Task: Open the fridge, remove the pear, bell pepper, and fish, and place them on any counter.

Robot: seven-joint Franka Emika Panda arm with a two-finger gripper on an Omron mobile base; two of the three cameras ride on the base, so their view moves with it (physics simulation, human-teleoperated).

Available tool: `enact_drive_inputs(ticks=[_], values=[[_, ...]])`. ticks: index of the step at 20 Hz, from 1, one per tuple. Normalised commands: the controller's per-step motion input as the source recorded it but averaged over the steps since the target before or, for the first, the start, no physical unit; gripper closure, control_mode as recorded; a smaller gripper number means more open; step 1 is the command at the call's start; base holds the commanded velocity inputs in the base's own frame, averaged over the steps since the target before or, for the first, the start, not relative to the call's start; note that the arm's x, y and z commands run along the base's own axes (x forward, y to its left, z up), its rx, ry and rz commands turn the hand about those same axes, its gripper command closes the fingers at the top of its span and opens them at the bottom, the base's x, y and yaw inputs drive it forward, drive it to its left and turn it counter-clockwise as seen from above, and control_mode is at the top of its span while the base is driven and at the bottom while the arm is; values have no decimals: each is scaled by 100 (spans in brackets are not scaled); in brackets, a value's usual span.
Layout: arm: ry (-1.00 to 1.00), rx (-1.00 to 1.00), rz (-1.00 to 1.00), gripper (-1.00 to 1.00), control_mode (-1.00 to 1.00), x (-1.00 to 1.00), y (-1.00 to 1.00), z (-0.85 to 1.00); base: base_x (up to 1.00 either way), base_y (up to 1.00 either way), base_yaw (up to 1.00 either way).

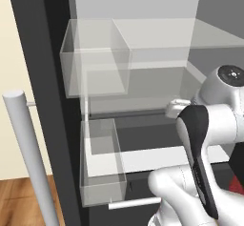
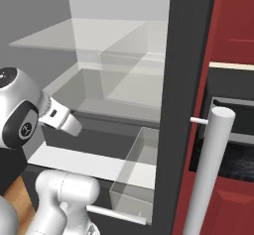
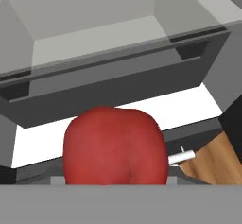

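With the fridge [image 1: 52, 101] open, the gripper [image 3: 116, 183] appears clamped on the bell pepper [image 3: 116, 145] close in its jaws, shelves beyond; counter placement, pear and fish remain.

Open fridge [image 1: 52, 101] interior, clear glass shelves [image 2: 74, 40] beyond the jaws, transparent door bins [image 1: 95, 58] off to either side, a pale lower ledge [image 2: 84, 162] below them, all bare

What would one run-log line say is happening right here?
fridge: doors open | bell pepper: held close in the claw, in front of the shelves | glass shelf: bare | phase: carrying pepper out
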Motion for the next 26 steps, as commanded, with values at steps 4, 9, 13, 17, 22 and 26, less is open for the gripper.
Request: enact_drive_inputs(ticks=[4,9,13,17,22,26], values=[[0,0,0,100,100,0,0,0,-69,-5,-1],[0,0,0,100,100,0,0,0,-100,-27,-5],[0,0,0,100,100,0,0,0,-100,-27,-25],[0,0,0,100,100,0,0,0,-100,4,-54],[0,0,0,100,100,0,0,0,-81,17,-85],[0,0,0,100,100,0,0,0,-77,6,-86]])
